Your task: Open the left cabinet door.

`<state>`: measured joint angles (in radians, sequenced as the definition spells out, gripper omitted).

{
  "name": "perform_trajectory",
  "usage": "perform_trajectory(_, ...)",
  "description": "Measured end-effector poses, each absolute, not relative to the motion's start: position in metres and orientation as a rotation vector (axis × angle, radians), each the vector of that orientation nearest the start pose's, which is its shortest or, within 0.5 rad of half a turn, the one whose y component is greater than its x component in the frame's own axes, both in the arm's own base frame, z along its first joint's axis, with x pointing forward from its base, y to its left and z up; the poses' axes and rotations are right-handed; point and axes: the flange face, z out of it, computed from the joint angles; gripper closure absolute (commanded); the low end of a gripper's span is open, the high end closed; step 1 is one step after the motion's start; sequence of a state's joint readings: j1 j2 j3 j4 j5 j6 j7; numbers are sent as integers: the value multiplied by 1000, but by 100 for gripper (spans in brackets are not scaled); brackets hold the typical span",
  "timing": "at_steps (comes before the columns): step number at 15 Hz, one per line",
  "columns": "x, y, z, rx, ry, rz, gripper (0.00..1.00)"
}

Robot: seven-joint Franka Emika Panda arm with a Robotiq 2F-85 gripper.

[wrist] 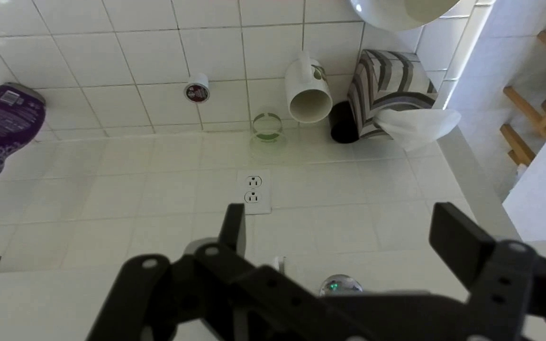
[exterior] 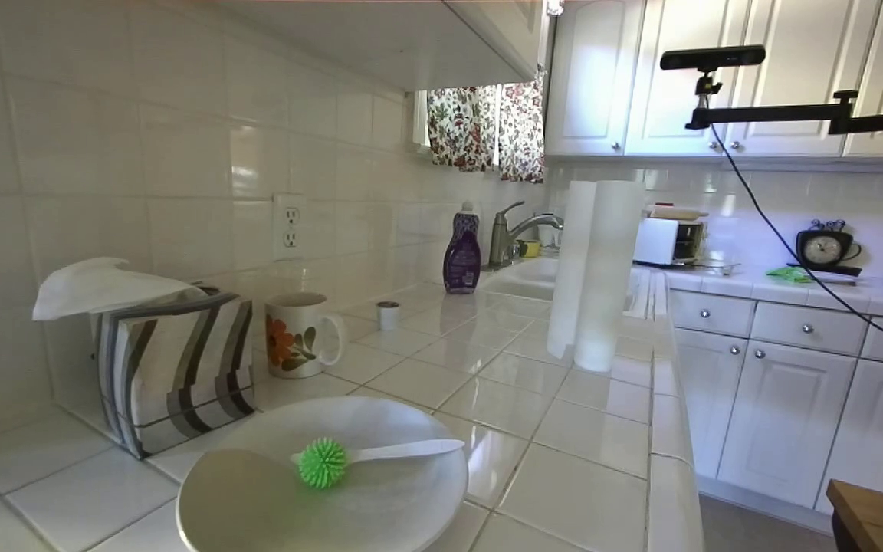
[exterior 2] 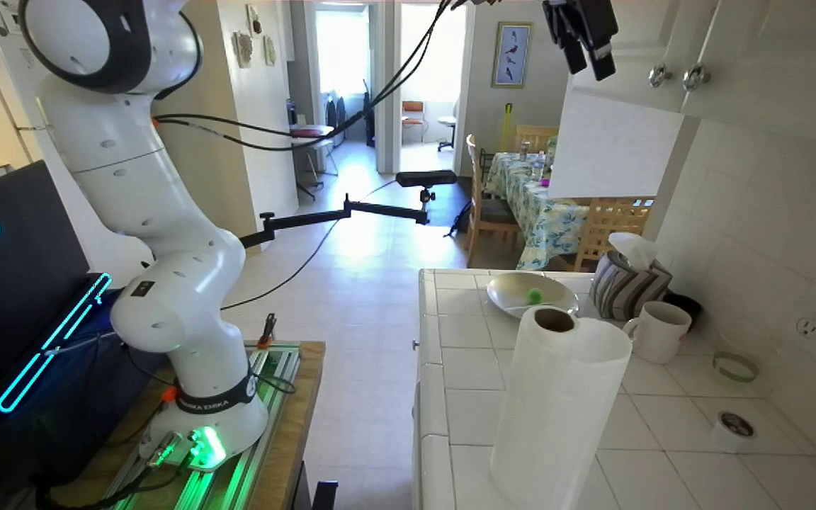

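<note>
The white left cabinet door (exterior 2: pixel 631 32) hangs at the upper right in an exterior view. Its round knob (exterior 2: pixel 660 75) sits near the seam, beside the right door's knob (exterior 2: pixel 695 76). My gripper (exterior 2: pixel 590 69) is in front of the left door, to the left of its knob. In the upside-down wrist view, the fingers (wrist: pixel 337 232) are wide apart with nothing between their pads. A shiny knob (wrist: pixel 341 285) shows low between them, partly hidden by the gripper body. The left door appears closed. The arm is out of view in an exterior view with the cabinet's underside (exterior: pixel 380 46).
Below the cabinet, the tiled counter (exterior: pixel 564 475) holds a paper towel roll (exterior 2: pixel 557 418), a plate (exterior 2: pixel 503 287), a mug (exterior 2: pixel 663 333), a tissue box (exterior 2: pixel 627 287) and a small cup (exterior 2: pixel 734 431). A purple bottle (exterior: pixel 462 253) stands by the sink. A camera arm (exterior 2: pixel 351 207) extends over the floor.
</note>
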<state>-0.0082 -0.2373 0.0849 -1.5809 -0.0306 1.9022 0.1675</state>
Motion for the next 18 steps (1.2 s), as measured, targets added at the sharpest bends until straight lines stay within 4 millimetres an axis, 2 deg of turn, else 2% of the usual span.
perform_trajectory(5,505,56,772,-3003,45,-852,0)
perform_trajectory(9,518,56,777,-2991,12,-899,0)
perform_trajectory(10,521,55,779,-2986,12,-913,10)
perform_trajectory(13,528,52,784,-2977,8,-941,29)
perform_trajectory(14,530,52,784,-2975,6,-946,25)
perform_trajectory(17,539,52,783,-2968,6,-959,19)
perform_trajectory(18,541,52,783,-2963,6,-970,24)
